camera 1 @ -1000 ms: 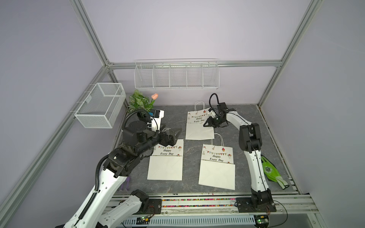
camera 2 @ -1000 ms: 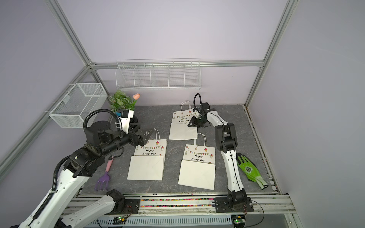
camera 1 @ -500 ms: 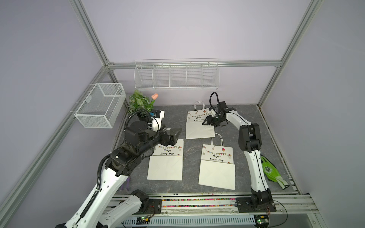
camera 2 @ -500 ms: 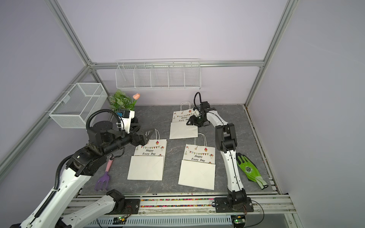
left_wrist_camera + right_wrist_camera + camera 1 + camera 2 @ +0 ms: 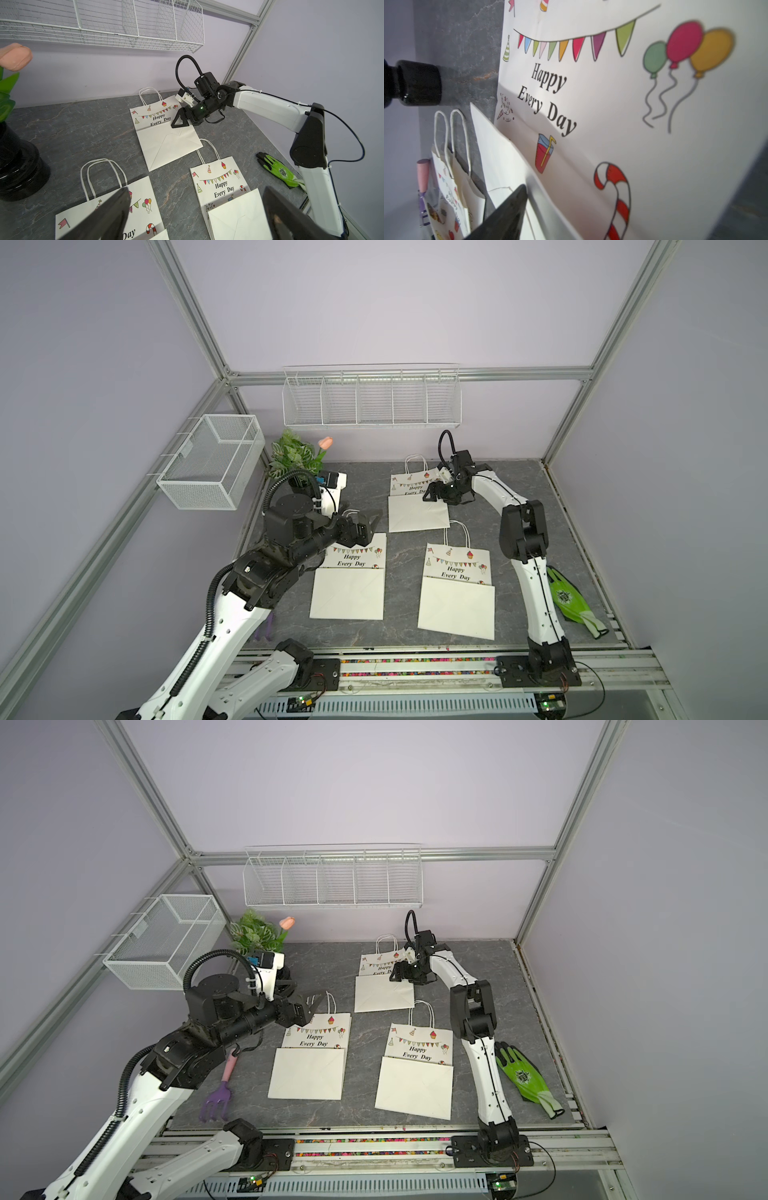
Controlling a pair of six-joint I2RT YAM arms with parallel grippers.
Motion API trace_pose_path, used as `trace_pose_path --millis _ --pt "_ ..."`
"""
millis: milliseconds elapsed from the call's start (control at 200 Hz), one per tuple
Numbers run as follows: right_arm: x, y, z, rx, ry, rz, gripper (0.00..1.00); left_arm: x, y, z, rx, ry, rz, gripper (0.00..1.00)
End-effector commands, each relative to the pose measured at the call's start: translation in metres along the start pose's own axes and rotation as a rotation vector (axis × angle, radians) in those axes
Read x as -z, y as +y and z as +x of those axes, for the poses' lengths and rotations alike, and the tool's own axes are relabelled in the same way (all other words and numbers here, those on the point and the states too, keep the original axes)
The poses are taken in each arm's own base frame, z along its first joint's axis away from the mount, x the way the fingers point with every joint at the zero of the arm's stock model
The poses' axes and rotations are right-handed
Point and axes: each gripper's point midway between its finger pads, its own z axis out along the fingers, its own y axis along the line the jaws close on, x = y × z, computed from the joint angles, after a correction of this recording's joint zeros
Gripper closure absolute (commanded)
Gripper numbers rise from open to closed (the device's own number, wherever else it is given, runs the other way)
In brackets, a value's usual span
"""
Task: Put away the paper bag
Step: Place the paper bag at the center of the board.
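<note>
Three white "Happy Every Day" paper bags lie flat on the grey table. The far bag (image 5: pixel 415 510) (image 5: pixel 382 990) (image 5: pixel 166 141) has my right gripper (image 5: pixel 432 494) (image 5: pixel 397 974) (image 5: pixel 178 122) low at its right edge. In the right wrist view its printed face (image 5: pixel 612 104) fills the picture. One of that gripper's fingers (image 5: pixel 508 214) shows far out to the side and the paper hides the other, so the jaws stand open around the edge. My left gripper (image 5: pixel 370 524) (image 5: pixel 309 1006) (image 5: pixel 197 190) hangs wide open and empty over the handles of the near-left bag (image 5: pixel 349 585) (image 5: pixel 141 203). The near-right bag (image 5: pixel 457 593) (image 5: pixel 224 187) lies untouched.
A white wire rack (image 5: pixel 370 400) with several compartments hangs on the back wall. A mesh basket (image 5: pixel 212 460) hangs on the left frame. A potted plant (image 5: pixel 297 456) stands at the back left. A green glove (image 5: pixel 571 601) lies near the right edge, a purple rake (image 5: pixel 218 1094) at front left.
My right gripper's jaws have spread apart at the far bag's edge. The left arm has hardly moved and its gripper has stayed open.
</note>
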Motion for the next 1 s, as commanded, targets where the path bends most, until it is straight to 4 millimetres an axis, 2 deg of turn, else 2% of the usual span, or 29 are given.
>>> trace_pose_path --millis 0,165,375,475,720,795,860,969,994 --pt "0.008 -0.022 0.011 -0.004 0.032 0.148 0.15 -0.002 0.007 0.001 -0.002 -0.006 -0.033 0.0" --pt "0.009 -0.019 0.014 0.002 0.044 0.149 0.11 -0.002 0.008 -0.001 -0.006 -0.007 -0.04 0.0" --pt "0.0 0.009 0.02 -0.007 0.072 0.022 0.12 -0.002 0.007 -0.003 -0.004 -0.01 -0.037 0.0" --pt "-0.002 0.01 0.021 -0.013 0.077 0.007 0.12 0.001 0.008 -0.005 -0.009 -0.012 -0.045 0.0" --pt "0.014 0.017 0.012 -0.003 0.032 -0.018 0.12 -0.007 0.012 0.0 -0.007 -0.002 -0.058 0.0" --pt "0.03 0.014 0.003 0.032 -0.014 0.015 0.1 -0.011 0.018 0.004 -0.008 0.0 -0.08 0.01" --pt "0.052 0.013 -0.003 0.081 -0.048 0.072 0.07 -0.015 0.026 0.007 -0.005 -0.008 -0.116 0.01" --pt "0.105 0.017 -0.012 0.159 -0.139 0.19 0.0 -0.027 0.051 0.012 0.003 -0.023 -0.234 0.0" --pt "0.116 0.019 -0.012 0.172 -0.161 0.21 0.02 -0.029 0.059 0.013 -0.008 -0.024 -0.276 0.0"
